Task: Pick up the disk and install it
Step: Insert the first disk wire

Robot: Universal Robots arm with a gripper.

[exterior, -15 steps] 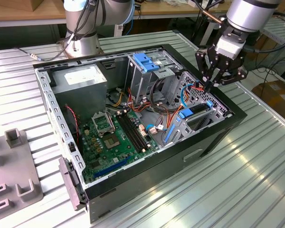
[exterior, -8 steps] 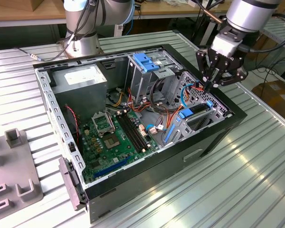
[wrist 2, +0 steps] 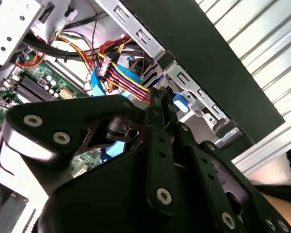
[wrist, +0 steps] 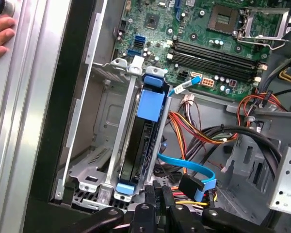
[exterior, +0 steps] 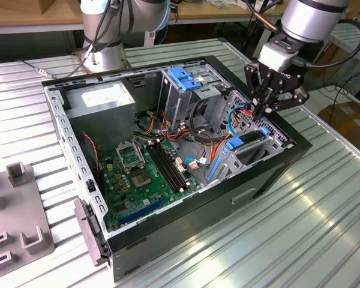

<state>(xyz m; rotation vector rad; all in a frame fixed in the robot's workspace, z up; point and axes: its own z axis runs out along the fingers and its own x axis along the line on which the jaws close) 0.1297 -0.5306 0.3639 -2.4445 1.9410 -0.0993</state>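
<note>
The computer case (exterior: pixel 261 180) was black outside, with grey metal walls inside. The motherboard (exterior: pixel 138 174) was green. The disk (wrist: pixel 140 145) was dark, edged by a blue frame. The cables (wrist: pixel 189 124) were red, yellow, orange and black, and one flat cable (wrist: pixel 189 167) was blue. The hand (exterior: pixel 265 108) was black. The desk (exterior: pixel 300 234) was silver with ribs.
</note>
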